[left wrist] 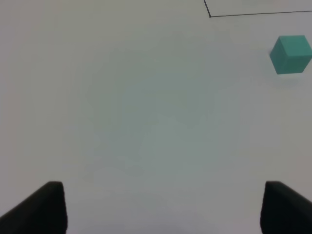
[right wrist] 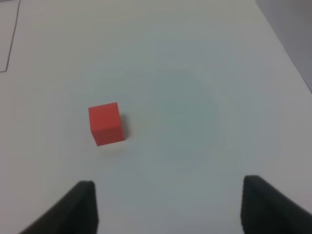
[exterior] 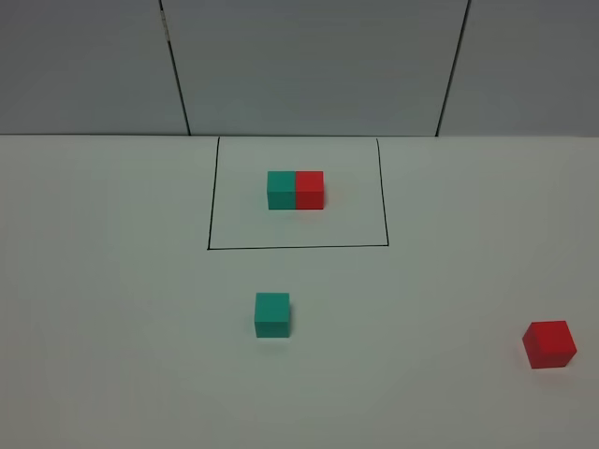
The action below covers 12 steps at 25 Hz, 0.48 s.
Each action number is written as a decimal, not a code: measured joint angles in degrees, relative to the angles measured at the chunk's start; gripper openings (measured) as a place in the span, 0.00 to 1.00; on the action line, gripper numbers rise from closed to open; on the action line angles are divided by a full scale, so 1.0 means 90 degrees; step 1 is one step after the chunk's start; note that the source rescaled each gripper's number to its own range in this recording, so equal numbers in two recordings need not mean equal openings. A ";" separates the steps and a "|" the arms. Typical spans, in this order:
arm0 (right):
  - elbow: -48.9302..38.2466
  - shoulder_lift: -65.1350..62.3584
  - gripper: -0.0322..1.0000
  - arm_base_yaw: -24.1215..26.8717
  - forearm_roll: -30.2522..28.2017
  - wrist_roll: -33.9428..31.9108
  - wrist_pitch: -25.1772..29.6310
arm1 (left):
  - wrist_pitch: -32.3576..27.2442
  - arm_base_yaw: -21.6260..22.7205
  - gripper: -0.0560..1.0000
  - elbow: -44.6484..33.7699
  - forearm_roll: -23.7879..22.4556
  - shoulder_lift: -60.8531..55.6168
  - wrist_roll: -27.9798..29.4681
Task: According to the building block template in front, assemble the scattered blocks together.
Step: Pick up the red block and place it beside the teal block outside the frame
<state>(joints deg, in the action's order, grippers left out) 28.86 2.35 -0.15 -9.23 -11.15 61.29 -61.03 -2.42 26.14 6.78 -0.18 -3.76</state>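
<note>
On the white table (exterior: 103, 299), forward of the drawn frame: two loose cubes, unjoined.
Building block template (exterior: 296, 190) sits framed as reference, green left. Green cube (exterior: 272, 314) lies just outside the frame, red cube (exterior: 549, 343) well apart rightward. Left gripper (left wrist: 163, 209) and right gripper (right wrist: 168, 204) are empty, claws spread, probably one cube each. No labels or writing.

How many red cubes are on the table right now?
2. One red cube sits inside the black rectangle, joined to a green cube on its left. The other red cube lies loose at the far right. Nothing looks hidden.
</note>
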 joint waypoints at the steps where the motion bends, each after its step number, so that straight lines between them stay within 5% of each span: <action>1: 0.0000 0.0000 0.59 0.0000 0.0000 0.0000 0.0000 | 0.0000 0.0000 0.81 0.0000 0.0000 0.0000 0.0000; 12: 0.0000 0.0000 0.59 0.0000 0.0000 -0.0008 0.0000 | 0.0000 0.0000 0.81 0.0000 0.0000 0.0000 0.0000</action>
<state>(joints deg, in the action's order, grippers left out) 28.86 2.35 -0.15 -9.23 -11.22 61.29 -61.03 -2.42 26.14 6.78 -0.18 -3.76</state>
